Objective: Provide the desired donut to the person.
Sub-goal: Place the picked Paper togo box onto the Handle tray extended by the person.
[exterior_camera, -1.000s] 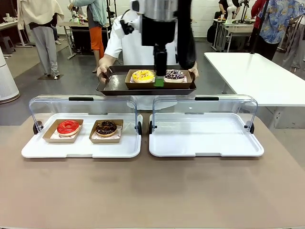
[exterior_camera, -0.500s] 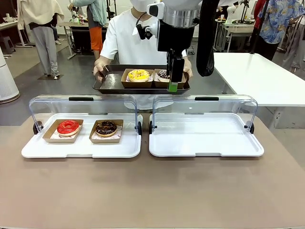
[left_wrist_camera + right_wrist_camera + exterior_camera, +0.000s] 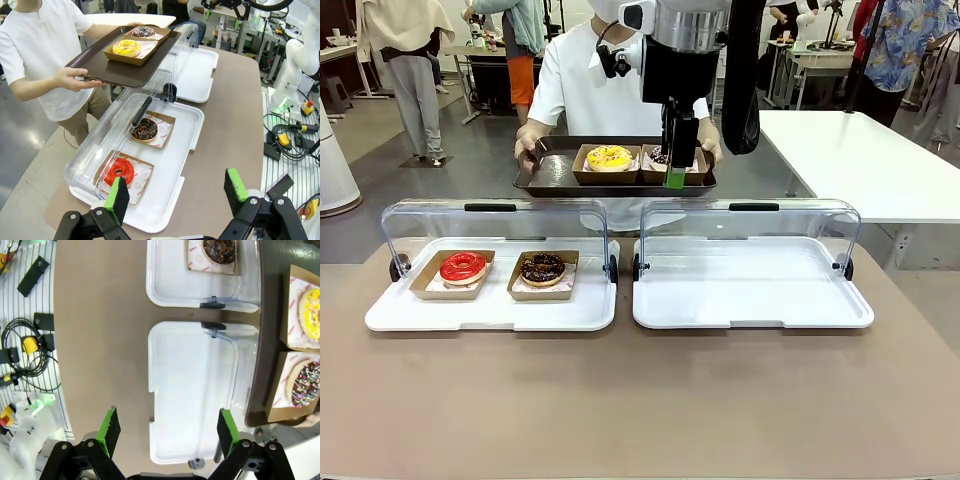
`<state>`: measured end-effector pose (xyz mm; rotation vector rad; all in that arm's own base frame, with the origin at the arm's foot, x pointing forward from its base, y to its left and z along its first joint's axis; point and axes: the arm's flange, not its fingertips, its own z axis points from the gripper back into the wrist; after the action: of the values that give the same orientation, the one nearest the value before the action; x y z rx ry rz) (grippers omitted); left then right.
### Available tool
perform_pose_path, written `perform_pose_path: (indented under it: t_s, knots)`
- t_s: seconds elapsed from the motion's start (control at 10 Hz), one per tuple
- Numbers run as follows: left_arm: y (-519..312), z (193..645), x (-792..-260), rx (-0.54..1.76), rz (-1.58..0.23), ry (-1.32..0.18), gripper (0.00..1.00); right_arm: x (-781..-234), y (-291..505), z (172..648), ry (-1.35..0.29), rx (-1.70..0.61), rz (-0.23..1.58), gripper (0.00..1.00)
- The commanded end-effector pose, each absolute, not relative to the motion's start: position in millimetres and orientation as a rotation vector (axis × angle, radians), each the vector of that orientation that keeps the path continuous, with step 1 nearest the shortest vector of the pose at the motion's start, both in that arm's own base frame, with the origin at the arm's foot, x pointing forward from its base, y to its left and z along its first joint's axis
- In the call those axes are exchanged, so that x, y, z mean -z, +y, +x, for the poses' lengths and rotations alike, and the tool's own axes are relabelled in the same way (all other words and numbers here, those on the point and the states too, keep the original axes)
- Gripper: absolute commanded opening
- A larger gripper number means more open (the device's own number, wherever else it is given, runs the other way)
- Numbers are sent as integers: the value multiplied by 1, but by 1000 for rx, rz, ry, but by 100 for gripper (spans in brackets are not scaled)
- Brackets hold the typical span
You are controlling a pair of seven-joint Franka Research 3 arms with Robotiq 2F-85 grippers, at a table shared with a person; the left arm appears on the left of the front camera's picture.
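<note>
We see bare brown counter (image 3: 640,400) open on our side of the two white trays (image 3: 752,300). Their raised clear plastic lids (image 3: 750,225) wall the far edge, beneath the person's dark brown tray (image 3: 550,180).

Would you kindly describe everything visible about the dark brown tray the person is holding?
The dark brown rectangular tray looks like matte plastic with a raised rim. The person in the white shirt holds it roughly level above the far table edge, one hand gripping each short end. On it sit two brown cardboard boats side by side: one with a yellow-iced donut, one with a chocolate sprinkled donut.
</note>
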<state>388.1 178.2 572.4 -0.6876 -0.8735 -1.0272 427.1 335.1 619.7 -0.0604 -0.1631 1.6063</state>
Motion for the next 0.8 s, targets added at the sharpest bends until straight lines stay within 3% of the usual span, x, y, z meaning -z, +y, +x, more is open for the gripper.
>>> perform_pose_path:
  t_s: [0.0,0.6,0.7]
  knots:
    - [178,387,-574,1031,-690,-875,100,-621,336,428,-147,-1591,-70,100]
    - [178,387,-574,1031,-690,-875,100,-620,335,427,-163,-1606,-60,100]
    - [178,387,-574,1031,-690,-875,100,-626,293,448,-232,-1520,21,100]
